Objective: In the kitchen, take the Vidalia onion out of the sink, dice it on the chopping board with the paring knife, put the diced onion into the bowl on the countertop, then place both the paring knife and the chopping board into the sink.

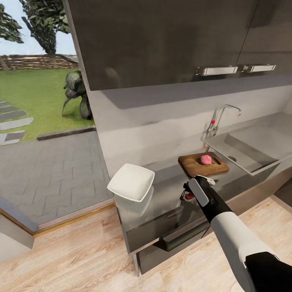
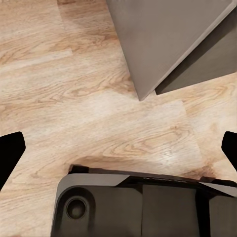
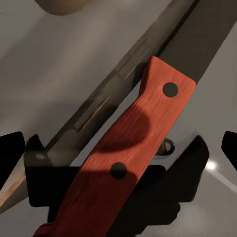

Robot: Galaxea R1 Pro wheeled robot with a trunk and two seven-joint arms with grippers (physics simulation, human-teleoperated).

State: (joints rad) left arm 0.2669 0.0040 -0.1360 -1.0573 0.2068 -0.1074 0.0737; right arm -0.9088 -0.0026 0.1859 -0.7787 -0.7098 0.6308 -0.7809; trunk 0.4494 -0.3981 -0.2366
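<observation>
The Vidalia onion [image 1: 206,159], a small pinkish bulb, rests on the brown chopping board [image 1: 202,165], which lies on the dark countertop [image 1: 166,178] just left of the steel sink [image 1: 243,147]. The white squarish bowl [image 1: 131,182] stands at the countertop's left end. In front of the board, the paring knife's red handle [image 1: 189,196] lies on the counter. My right gripper [image 1: 188,193] hangs right over it. In the right wrist view the handle [image 3: 133,143] lies between the spread fingers of the open right gripper [image 3: 118,148]; its blade is visible. My left gripper [image 2: 118,148] is open over the floor.
Dark wall cabinets [image 1: 170,40] hang above the counter. A chrome tap [image 1: 221,115] rises behind the sink. Below the counter's front edge are a drawer and a dark handle [image 1: 178,239]. Wooden floor [image 1: 73,255] lies in front, with a glass opening onto a garden at the left.
</observation>
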